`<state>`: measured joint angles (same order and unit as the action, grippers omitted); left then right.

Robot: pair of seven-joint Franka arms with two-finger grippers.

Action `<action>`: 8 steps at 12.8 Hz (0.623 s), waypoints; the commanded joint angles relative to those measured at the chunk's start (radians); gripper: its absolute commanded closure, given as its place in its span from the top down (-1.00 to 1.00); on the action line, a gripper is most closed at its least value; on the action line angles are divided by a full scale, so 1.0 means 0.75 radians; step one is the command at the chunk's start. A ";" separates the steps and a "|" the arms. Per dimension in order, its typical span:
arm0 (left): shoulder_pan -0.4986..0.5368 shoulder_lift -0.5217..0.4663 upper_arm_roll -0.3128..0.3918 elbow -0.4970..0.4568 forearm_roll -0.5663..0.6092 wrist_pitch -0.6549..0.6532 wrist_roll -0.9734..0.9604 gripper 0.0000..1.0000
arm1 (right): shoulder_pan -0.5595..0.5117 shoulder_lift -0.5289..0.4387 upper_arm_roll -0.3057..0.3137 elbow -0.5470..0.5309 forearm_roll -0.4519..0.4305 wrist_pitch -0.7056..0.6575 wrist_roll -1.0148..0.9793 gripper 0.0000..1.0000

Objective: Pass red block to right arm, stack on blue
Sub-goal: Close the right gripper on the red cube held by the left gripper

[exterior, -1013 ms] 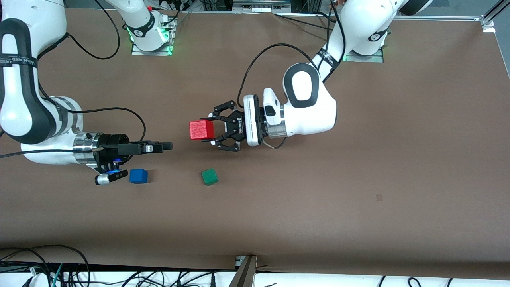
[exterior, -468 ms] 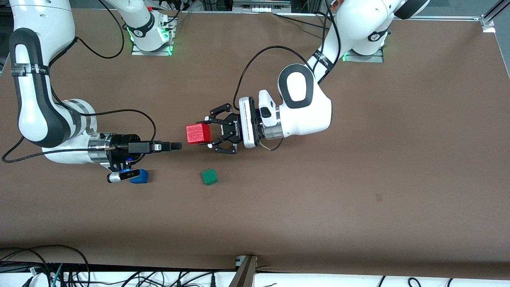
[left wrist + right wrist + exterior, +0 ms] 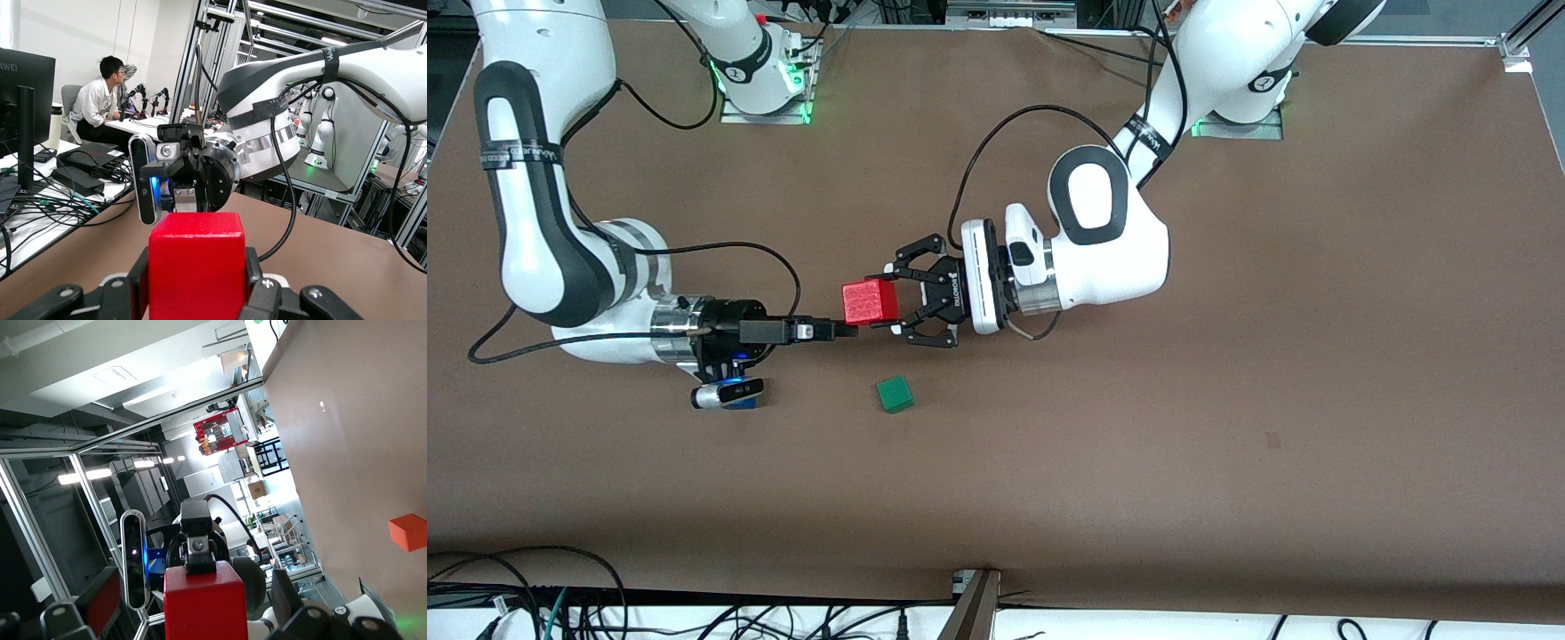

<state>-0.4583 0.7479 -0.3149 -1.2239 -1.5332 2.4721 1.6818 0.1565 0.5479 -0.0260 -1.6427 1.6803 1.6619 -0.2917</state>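
The red block (image 3: pixel 869 301) hangs above the middle of the table, with my left gripper (image 3: pixel 885 300) shut on it; its black fingers (image 3: pixel 139 279) press two sides of the block (image 3: pixel 195 267). My right gripper (image 3: pixel 845 332) stands open and points at the block from the right arm's end. In the right wrist view the red block (image 3: pixel 203 603) sits between the right gripper's (image 3: pixel 193 607) spread fingers (image 3: pixel 101 600), with a gap on each side. The blue cube (image 3: pixel 749 403) is almost hidden under the right wrist's camera.
A green cube (image 3: pixel 895 394) lies on the brown table (image 3: pixel 1138 444), farther from the front camera than the red block. An orange cube (image 3: pixel 408 532) shows on the table in the right wrist view only. Cables trail from both wrists.
The right arm has moved toward the red block until its open fingers reach it, and its wrist camera now covers the blue cube. The left gripper shifted slightly toward the right arm, then held.
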 commanded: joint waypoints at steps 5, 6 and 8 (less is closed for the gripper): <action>-0.025 0.025 0.017 0.059 -0.040 0.015 0.018 -1.00 | 0.016 -0.027 0.004 -0.041 0.059 0.032 -0.036 0.91; -0.025 0.025 0.019 0.059 -0.040 0.015 0.018 -1.00 | 0.018 -0.027 0.004 -0.043 0.059 0.032 -0.036 0.79; -0.025 0.025 0.019 0.059 -0.040 0.015 0.018 -1.00 | 0.018 -0.029 0.004 -0.043 0.059 0.032 -0.036 0.60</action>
<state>-0.4586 0.7509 -0.3130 -1.2183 -1.5332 2.4726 1.6818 0.1668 0.5480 -0.0260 -1.6430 1.6917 1.6766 -0.2920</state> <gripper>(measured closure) 0.445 0.145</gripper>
